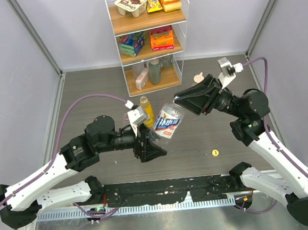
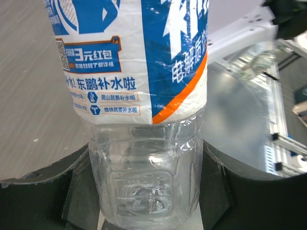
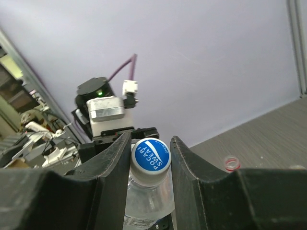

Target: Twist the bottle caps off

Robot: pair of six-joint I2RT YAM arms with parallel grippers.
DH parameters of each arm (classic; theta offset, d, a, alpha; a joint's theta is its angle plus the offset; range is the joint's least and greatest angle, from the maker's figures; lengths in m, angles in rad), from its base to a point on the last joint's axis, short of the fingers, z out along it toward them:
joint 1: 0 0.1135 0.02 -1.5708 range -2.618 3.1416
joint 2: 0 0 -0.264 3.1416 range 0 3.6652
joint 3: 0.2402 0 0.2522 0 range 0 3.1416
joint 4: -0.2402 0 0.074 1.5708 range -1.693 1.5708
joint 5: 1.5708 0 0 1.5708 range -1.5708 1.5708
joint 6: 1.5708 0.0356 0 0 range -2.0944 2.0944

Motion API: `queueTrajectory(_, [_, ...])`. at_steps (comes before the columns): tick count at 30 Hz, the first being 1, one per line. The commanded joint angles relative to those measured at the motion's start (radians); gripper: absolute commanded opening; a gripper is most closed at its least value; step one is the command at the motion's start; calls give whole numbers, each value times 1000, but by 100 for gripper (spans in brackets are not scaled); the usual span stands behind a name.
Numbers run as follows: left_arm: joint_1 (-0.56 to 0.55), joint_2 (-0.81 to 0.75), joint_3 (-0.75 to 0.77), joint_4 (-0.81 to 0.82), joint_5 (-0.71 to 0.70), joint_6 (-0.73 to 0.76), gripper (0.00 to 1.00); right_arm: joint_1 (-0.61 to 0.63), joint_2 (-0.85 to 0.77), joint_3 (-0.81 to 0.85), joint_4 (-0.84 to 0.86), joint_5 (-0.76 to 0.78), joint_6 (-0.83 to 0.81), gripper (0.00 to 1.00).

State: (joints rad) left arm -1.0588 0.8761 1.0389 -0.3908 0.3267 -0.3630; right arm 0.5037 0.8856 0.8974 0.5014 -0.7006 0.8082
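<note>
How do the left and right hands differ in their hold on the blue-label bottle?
The left hand clamps the clear lower body of the bottle; the right hand pinches its cap. The left hand's jaws stand wider than the right hand's. Both hold the same tilted bottle.

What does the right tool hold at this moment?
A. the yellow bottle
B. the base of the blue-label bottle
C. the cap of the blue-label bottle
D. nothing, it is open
C: in the right wrist view the right tool is shut on the cap of the bottle, while the left tool holds its base.
</note>
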Motion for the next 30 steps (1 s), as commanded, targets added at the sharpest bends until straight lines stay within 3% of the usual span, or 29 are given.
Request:
queueTrajectory(1, [-9, -8, 0, 231, 285, -33, 0, 15, -25, -25, 132, -177, -4, 2])
queueTrajectory(12, [-9, 30, -22, 417, 543, -129, 0, 16, -80, -84, 359, -246, 60, 2])
queueTrajectory(18, [-9, 31, -28, 403, 534, -119, 0, 15, -103, -84, 329, -225, 34, 2])
queueTrajectory(20, [-9, 26, -27, 351, 496, -90, 0, 15, -112, -78, 272, -194, 5, 6])
queueTrajectory(22, [-10, 20, -22, 293, 451, -57, 0, 15, -132, -74, 201, -153, -38, 18])
queueTrajectory(25, [-10, 1, -16, 192, 339, -1, 0, 15, -172, -60, 73, -73, -107, 51])
queueTrajectory(26, [-10, -8, -17, 166, 304, 18, 0, 15, -180, -57, 54, -32, -122, 73])
queueTrajectory(28, [-9, -23, -16, 110, 231, 50, 0, 15, -204, -46, 3, 24, -144, 91])
queueTrajectory(30, [-10, -37, -11, 55, 152, 84, 0, 15, -218, -25, -75, 81, -171, 100])
